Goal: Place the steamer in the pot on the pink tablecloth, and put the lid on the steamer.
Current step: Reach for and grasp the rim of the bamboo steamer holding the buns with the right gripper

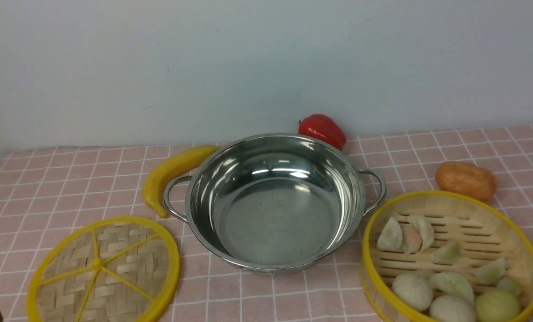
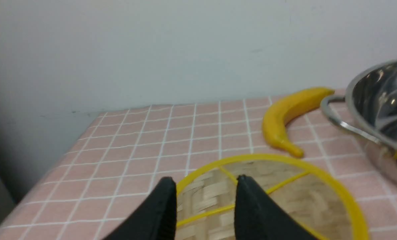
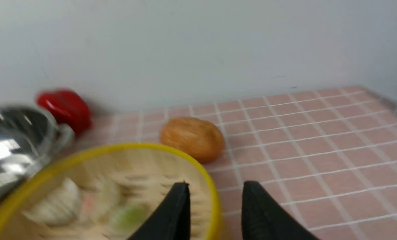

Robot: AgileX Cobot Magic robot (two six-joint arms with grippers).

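Three views cover the scene, and each supplies different facts.

Front view: the pot [image 1: 271, 210] stands empty at the middle of the pink tablecloth [image 1: 69, 179]. The lid [image 1: 103, 268] lies flat on the cloth at the near left, apart from the pot. The steamer [image 1: 450, 195] stands on the cloth at the near right, just beside the pot's right handle, and holds dumplings and buns [image 1: 412, 290]. A banana [image 1: 172, 172] lies by the pot's left handle. A red pepper [image 1: 322, 129] sits behind the pot's far rim. An orange-brown lump [image 1: 465, 180] lies just behind the steamer. The state of either gripper cannot be read from this view.

Left wrist view: the left gripper [image 2: 205, 181] is held up in front of the lid, fingers spread, with nothing between them. The tips do not touch the weave. The steamer is outside this view.

Right wrist view (blurred): the right gripper [image 3: 215, 186] has its fingers spread and is held up in front of the steamer, with neither finger over it. There is no contact with the rim. The lid and banana are outside this view.
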